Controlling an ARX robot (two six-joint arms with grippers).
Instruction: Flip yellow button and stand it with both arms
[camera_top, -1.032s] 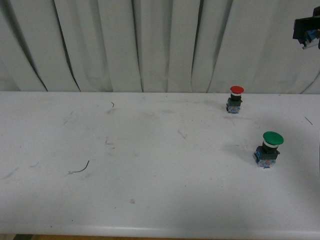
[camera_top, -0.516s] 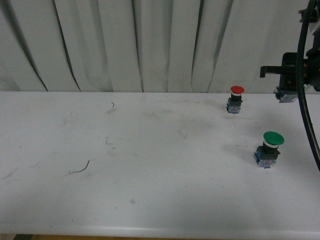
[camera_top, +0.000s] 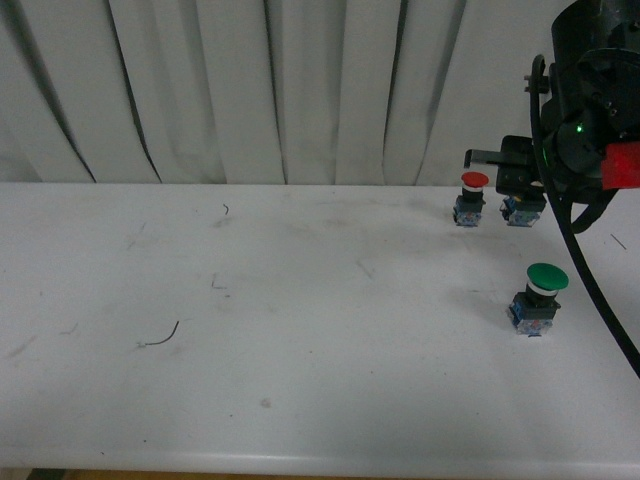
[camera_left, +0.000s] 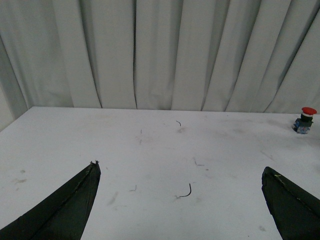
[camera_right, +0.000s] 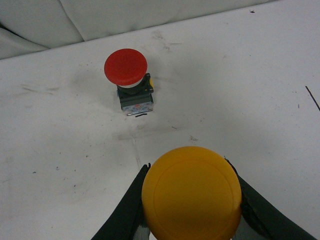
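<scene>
Lowered beside the red-capped button (camera_top: 473, 181) on the scuffed white desk (camera_top: 300, 300), the right end effector (camera_right: 187, 164) pinches the smooth, domed yellow button (camera_right: 191, 196). The left end effector (camera_left: 180, 167) gapes wide.

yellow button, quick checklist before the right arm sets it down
1. Grip: yellow button clamped in the right gripper: ok.
2. Orientation: cap faces the wrist camera, bluish base points down in the front view: ok.
3. Base touching the table: cannot tell.
4. Gap to the red button: close beside it but apart: ok.
5. Clear of the green button, which sits nearer the robot: ok.
6. Second arm ready: left gripper open and empty: ok.
</scene>
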